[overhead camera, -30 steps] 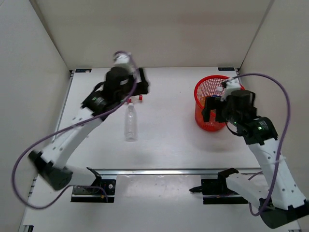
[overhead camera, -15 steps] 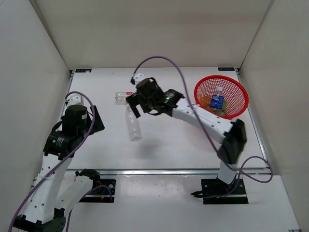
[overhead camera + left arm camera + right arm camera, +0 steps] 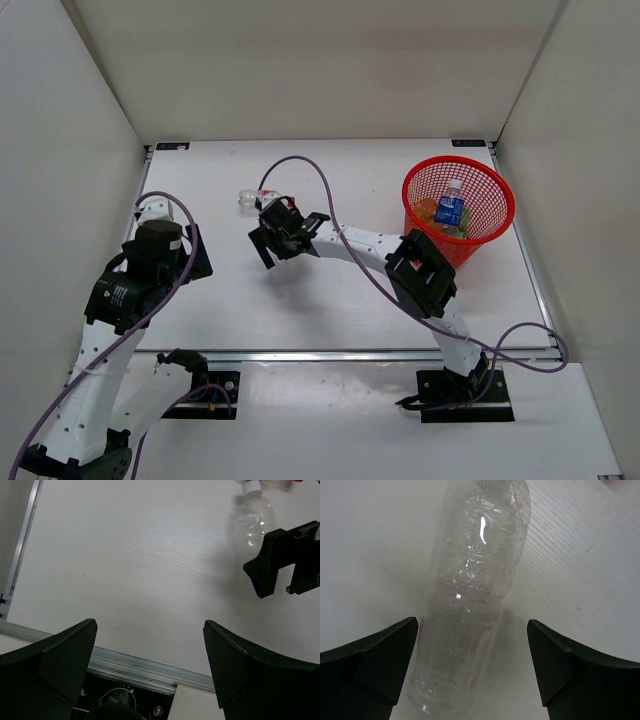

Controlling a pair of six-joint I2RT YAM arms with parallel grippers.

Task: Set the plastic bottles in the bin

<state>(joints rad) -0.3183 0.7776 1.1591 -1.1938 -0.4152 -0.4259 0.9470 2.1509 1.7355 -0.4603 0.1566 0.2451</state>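
The top camera looks down from the near edge; both wrist cameras, the right closer, seemingly share one clear bottle (image 3: 470, 605).

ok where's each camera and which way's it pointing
top external: high behind the robot, looking down on table and bin; left arm, right arm show.
left wrist: over the table's near left, facing down and forward; open left end effector at the bottom.
right wrist: close above the clear bottle, open right end effector straddling it.
shared: both wrist views show that bottle.
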